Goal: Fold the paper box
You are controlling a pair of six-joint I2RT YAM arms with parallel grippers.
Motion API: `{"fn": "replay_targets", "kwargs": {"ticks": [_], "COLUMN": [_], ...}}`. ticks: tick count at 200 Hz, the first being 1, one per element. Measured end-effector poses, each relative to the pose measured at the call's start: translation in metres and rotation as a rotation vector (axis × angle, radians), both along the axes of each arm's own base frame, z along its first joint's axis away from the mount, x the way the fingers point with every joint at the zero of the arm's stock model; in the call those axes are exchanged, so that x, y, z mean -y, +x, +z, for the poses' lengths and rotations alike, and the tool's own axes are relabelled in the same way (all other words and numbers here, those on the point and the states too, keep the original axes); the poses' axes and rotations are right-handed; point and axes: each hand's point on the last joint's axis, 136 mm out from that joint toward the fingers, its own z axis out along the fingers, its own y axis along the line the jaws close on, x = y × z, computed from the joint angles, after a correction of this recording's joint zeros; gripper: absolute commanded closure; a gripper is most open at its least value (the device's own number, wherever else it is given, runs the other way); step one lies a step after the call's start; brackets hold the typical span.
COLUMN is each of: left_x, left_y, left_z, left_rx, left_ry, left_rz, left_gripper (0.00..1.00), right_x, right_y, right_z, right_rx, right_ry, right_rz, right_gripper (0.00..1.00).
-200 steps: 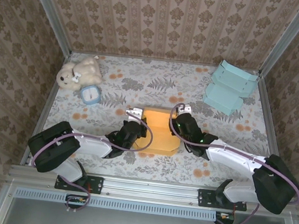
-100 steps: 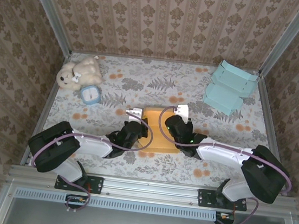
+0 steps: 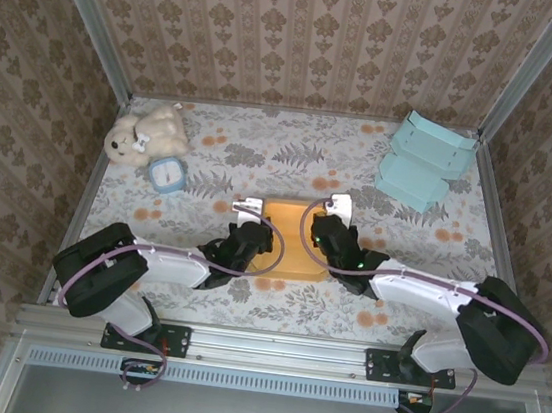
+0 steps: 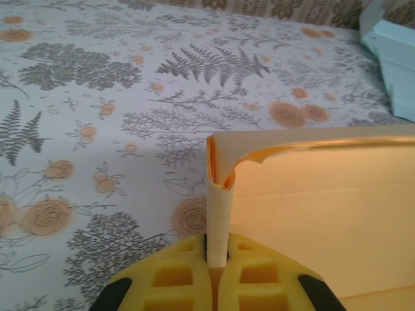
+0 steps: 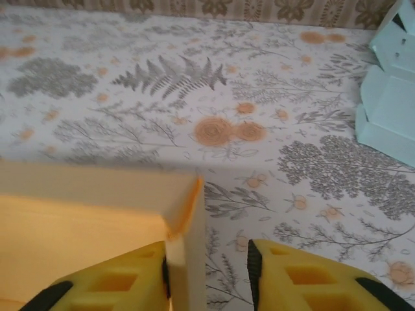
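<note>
Pinching gripper (left gripper point(image 3: 255, 236)): closed tight on the left wall of the paper box point(image 3: 287, 240). The thin upright wall is squeezed between its yellow fingers point(image 4: 168, 282), with no gap to either side.
Paper box: orange, lying on the flowered table point(image 3: 293, 153) near its front edge, between the two grippers. At least its left and right walls stand up.
Box wall, left wrist view: the held wall point(image 4: 219, 214) is upright. At its top corner the paper layers curl apart (a small open loop shows there).
Right gripper point(image 3: 322, 240): jaws parted around the right wall of the paper box and not clamped. The finger on the inside of the box point(image 5: 123, 285) lies against the wall. The finger on the outside point(image 5: 305, 275) stands clear of it, with bare table showing in the gap.
Box wall, right wrist view: upright, its top edge blurred.
Teddy bear point(image 3: 147, 133): beyond the paper box and well to its left.
Small blue object point(image 3: 166, 173): left of the paper box, just in front of the bear (too small to identify).
Pale blue cartons point(image 3: 422, 162): beyond the paper box and well to its right, apart from both grippers.
</note>
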Motion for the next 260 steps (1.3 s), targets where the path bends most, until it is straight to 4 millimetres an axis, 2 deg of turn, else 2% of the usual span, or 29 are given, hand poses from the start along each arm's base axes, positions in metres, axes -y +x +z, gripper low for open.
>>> {"fn": "replay_targets", "kwargs": {"ticks": [44, 71, 98, 127, 139, 162, 172, 209, 260], "left_x": [-0.007, -0.002, 0.004, 0.007, 0.015, 0.036, 0.042, 0.067, 0.073], "left_y": [0.002, 0.003, 0.005, 0.006, 0.007, 0.0, 0.0, 0.009, 0.008], "left_z": [-0.004, -0.001, 0.007, 0.012, 0.019, -0.018, -0.021, 0.004, 0.004], "left_rx": [-0.007, 0.02, 0.055, 0.074, 0.193, 0.259, 0.288, 0.426, 0.452], "left_ry": [0.038, 0.056, 0.047, 0.042, 0.079, 0.259, 0.29, 0.324, 0.326], "left_rz": [0.026, -0.004, -0.033, -0.045, -0.087, -0.206, -0.231, -0.276, -0.318], "left_gripper": [1.0, 1.0, 1.0, 1.0, 1.0, 1.0, 1.0, 1.0, 1.0], "right_x": [-0.004, 0.006, 0.017, 0.019, 0.022, 0.036, 0.034, 0.037, 0.045], "right_y": [-0.024, -0.035, -0.035, -0.037, -0.033, -0.022, -0.021, -0.016, -0.013], "right_z": [0.037, 0.051, 0.058, 0.053, 0.05, 0.043, 0.04, 0.031, 0.012], "right_rx": [-0.01, -0.023, -0.033, -0.057, -0.074, -0.093, -0.1, -0.114, -0.142], "right_ry": [0.122, 0.134, 0.136, 0.119, 0.132, 0.132, 0.132, 0.135, 0.115], "right_rz": [0.113, 0.134, 0.116, 0.118, 0.117, 0.071, 0.076, 0.067, 0.035], "right_gripper": [0.45, 0.44, 0.44, 0.44, 0.44, 0.44, 0.44, 0.44, 0.45]}}
